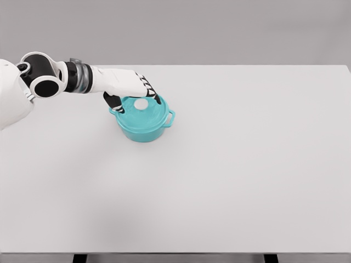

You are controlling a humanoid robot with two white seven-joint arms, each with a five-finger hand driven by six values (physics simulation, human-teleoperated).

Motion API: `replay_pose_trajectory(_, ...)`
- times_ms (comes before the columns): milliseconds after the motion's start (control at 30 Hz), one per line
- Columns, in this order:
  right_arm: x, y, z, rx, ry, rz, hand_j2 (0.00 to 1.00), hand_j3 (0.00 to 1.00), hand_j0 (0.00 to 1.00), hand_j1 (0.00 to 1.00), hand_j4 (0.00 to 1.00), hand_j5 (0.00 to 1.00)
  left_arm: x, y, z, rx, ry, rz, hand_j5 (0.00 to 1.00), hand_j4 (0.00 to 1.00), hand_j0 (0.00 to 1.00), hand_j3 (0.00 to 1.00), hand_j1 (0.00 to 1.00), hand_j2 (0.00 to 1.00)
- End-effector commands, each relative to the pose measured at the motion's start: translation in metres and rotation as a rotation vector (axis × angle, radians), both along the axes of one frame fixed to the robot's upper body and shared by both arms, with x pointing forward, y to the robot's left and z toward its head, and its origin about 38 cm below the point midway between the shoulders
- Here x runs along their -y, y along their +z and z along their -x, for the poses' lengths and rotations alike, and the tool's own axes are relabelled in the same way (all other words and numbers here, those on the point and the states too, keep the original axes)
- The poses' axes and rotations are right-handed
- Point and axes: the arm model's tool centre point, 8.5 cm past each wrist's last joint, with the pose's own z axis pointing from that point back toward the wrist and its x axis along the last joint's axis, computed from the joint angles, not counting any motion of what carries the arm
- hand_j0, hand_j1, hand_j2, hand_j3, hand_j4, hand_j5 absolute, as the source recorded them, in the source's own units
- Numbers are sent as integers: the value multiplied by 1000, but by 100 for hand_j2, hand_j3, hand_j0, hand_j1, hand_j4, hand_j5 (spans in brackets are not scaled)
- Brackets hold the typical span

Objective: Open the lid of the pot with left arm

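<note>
Teal round lidded pot (pixel 143 121), toward far left of white table (pixel 230 181); left hand (pixel 131 87) over lid (pixel 143 110), fingers spread about white knob (pixel 141 103), not clenched; reaching step; next likely closing, lifting.

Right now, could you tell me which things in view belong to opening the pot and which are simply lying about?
Belonging to the job:
- teal pot
- lid with white knob
- left hand, fingers draped over the lid

Lying about:
- nothing loose; only the white table
</note>
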Motion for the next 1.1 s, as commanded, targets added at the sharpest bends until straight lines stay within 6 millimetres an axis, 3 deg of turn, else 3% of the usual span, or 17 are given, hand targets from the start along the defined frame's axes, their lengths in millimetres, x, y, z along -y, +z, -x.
replay_pose_trajectory(0,0,0,0,0,0,0,100,100,100,100,100,100,-3,-1,-3,-5,16,1,88,88,88,88,88,88)
replay_pose_trajectory(433,0,0,0,0,0,0,100,100,100,100,100,100,3,0,-5,5,12,7,88,88,88,88,88,88)
replay_pose_trajectory(633,0,0,0,0,0,0,100,100,100,100,100,100,1,0,-5,5,16,13,71,71,71,71,71,71)
replay_pose_trajectory(1067,0,0,0,0,0,0,100,100,100,100,100,100,3,-1,-2,2,9,24,71,71,71,71,71,71)
